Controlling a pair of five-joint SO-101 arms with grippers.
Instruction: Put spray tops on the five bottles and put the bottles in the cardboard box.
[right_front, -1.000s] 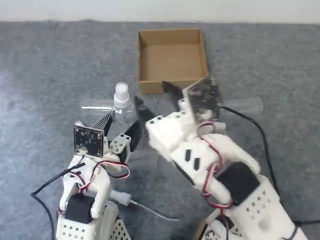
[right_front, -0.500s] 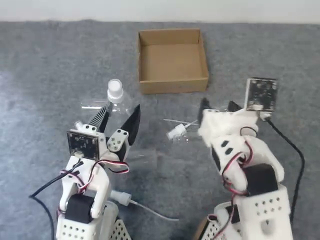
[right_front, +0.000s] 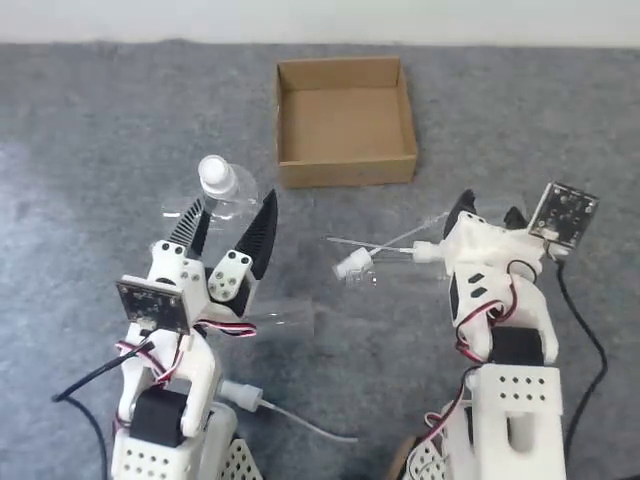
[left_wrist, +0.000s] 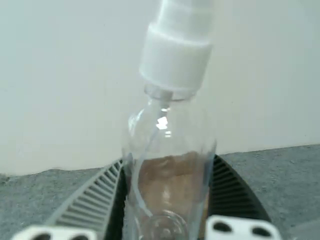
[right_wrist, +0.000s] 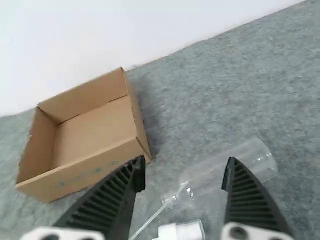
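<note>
My left gripper is shut on a clear bottle that carries a white spray top, held upright above the carpet left of centre. In the left wrist view the bottle stands between the two dark fingers, with its spray top above them. The cardboard box sits open at the back centre. My right gripper is open at the right. In its own view another clear bottle lies on the carpet between the fingers. A loose spray top with its tube lies mid-table.
A capless clear bottle lies beside the left arm, and another lies behind the left gripper. A white spray top with its tube lies on the carpet near the left arm's base. The box shows nothing inside.
The right arm has pulled back from the bottle's top at the centre to the right side, its gripper open. The left gripper has shifted the capped bottle slightly left.
</note>
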